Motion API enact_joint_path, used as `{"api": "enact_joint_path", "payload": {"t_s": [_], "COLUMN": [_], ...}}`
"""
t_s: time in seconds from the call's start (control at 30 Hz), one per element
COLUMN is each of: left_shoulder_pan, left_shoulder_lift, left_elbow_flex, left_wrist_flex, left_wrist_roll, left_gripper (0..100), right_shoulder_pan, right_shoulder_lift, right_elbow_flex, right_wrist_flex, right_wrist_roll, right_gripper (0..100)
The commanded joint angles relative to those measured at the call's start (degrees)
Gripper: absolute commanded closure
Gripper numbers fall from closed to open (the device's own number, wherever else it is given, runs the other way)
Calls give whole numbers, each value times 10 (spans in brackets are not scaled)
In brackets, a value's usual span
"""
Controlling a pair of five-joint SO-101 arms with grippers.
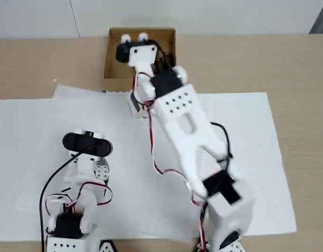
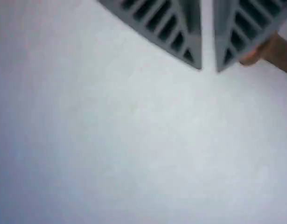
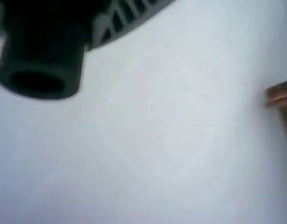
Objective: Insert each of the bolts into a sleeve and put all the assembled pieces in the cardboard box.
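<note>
A black sleeve [image 3: 40, 60] with its open end toward the camera hangs just above white paper, and my right gripper [image 3: 94, 35] is shut on it; one grey ribbed finger [image 3: 124, 21] shows behind it. My left gripper [image 2: 209, 69] is shut close over the paper, its ribbed fingers [image 2: 180, 32] a narrow slit apart with nothing between them. The cardboard box [image 1: 113, 63] stands at the table's far side. In the high view one arm [image 1: 182, 121] stretches from the front right to the box's front edge. The other arm [image 1: 85, 168] is folded at the front left.
White paper [image 1: 256, 157] covers most of the wooden table [image 1: 287, 63]. A brown patch [image 2: 274, 49] shows beside the left fingers, and another brown patch [image 3: 279, 95] lies at the paper's edge. Red and black cables [image 1: 161, 168] hang beside the long arm.
</note>
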Motion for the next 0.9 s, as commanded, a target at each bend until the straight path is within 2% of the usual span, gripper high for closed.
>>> {"api": "enact_joint_path", "payload": {"t_s": [0.0, 0.23, 0.4, 0.6, 0.87], "left_shoulder_pan": [-4, -25, -64, -66, -66], "left_shoulder_lift": [-4, -1, 0, 0, 39], "left_elbow_flex": [-3, -51, -121, -167, -214], "left_wrist_flex": [-11, 4, 34, 104, 105], "left_wrist_roll": [-2, -1, -4, -4, -4], "left_gripper": [994, 994, 994, 994, 994], "right_shoulder_pan": [9, 93, 121, 150, 197], "right_shoulder_lift": [-102, -218, -330, -474, -636], "right_elbow_flex": [-19, 51, 202, 382, 577], "right_wrist_flex": [39, 58, 53, 0, -62], "right_wrist_roll": [-3, -3, -4, -3, 0], "right_gripper": [996, 996, 996, 996, 996]}}
